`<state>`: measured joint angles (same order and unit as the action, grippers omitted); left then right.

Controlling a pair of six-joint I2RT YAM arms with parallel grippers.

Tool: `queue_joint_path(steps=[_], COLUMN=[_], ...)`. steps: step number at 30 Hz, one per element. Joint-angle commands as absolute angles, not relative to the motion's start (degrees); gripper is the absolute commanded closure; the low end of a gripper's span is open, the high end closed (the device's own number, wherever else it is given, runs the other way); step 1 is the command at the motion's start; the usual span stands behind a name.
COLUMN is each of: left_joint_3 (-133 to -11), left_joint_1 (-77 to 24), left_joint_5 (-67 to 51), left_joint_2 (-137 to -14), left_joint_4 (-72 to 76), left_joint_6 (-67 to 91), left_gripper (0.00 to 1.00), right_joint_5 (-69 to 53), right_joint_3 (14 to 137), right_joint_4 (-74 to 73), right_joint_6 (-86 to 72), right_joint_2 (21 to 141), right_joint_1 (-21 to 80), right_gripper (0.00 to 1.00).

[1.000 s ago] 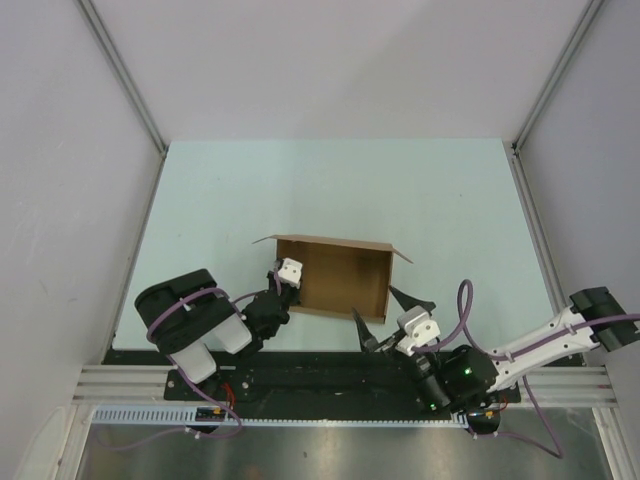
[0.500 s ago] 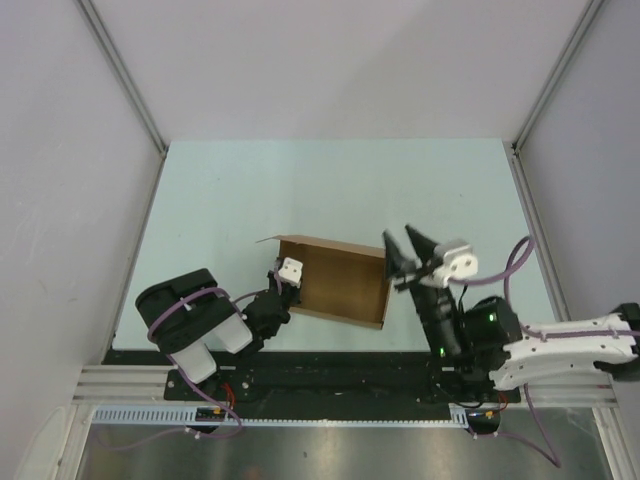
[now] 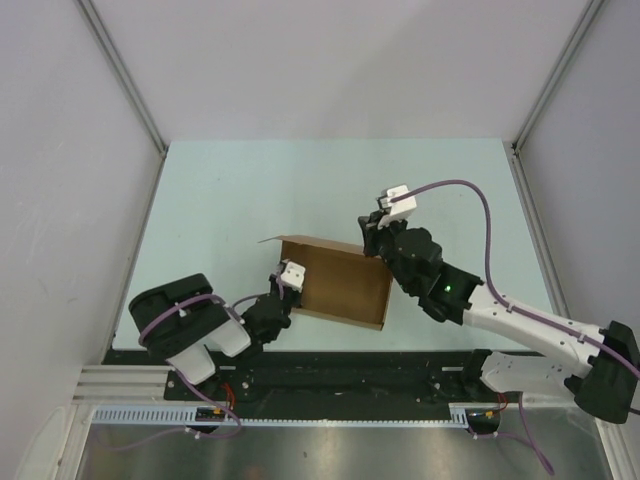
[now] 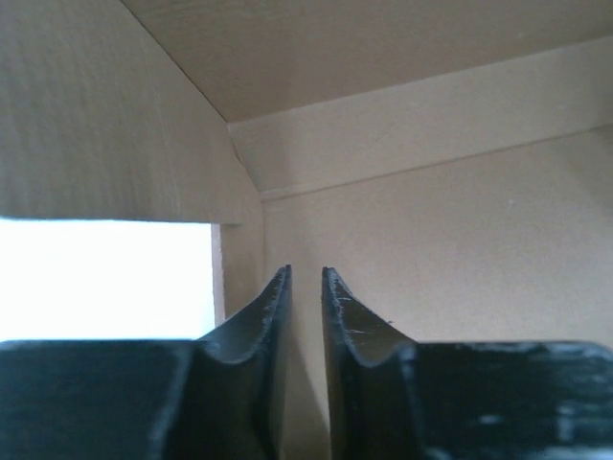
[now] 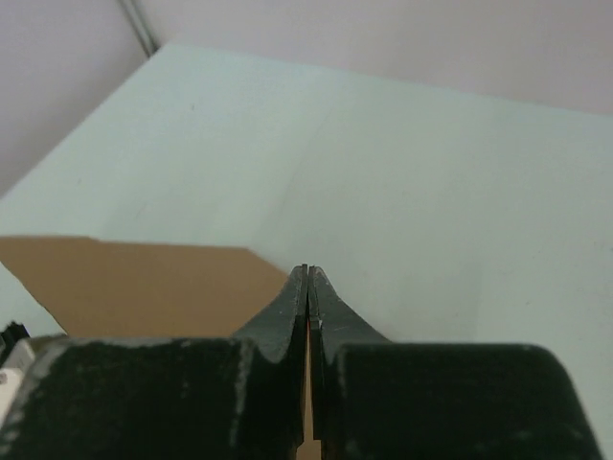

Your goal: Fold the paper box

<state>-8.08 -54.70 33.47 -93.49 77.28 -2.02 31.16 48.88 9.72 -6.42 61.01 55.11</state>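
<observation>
paper box point(image 3: 340, 285) sitting mid-table point(image 3: 300, 190), walls partly up. right gripper point(image 5: 306, 273) clamping tight on its far right corner edge. left gripper point(image 4: 306, 278) reaching inside by the left wall, jaws slightly parted, gripping nothing.

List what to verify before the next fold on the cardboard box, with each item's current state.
1. Right hand shut on the paper box: ok. A brown sliver shows between its fingers, at the box's far right corner.
2. Left hand free of cardboard: ok. Its fingers stand slightly apart with nothing between them.
3. Left hand outside the box: not ok. Its fingertips sit inside, by the left wall.
4. Far-left flap folded in: not ok. It sticks outward.
5. Near wall upright: cannot tell from above.
</observation>
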Motion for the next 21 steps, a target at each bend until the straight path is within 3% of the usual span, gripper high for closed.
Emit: queue_joint_path(steps=[1, 11, 21], left_joint_3=[-7.03, -5.28, -2.29], left_joint_1=[-57.21, -65.02, -81.63], left_joint_5=[37.96, 43.94, 56.94], left_joint_2=[-89.13, -76.92, -47.51], left_joint_4=[98.88, 97.92, 68.84], left_joint_6=[-3.86, -14.05, -11.43], left_gripper=[0.70, 0.58, 0.56], right_joint_5=[26.10, 24.88, 23.29], right_joint_3=[49.92, 48.78, 45.54], right_joint_4=[7.38, 7.82, 8.44], right_joint_6=[-11.60, -12.48, -13.36], right_joint_2=[62.22, 64.60, 65.83], right_joint_1=[54.76, 53.44, 52.82], right_gripper=[1.00, 1.00, 1.00])
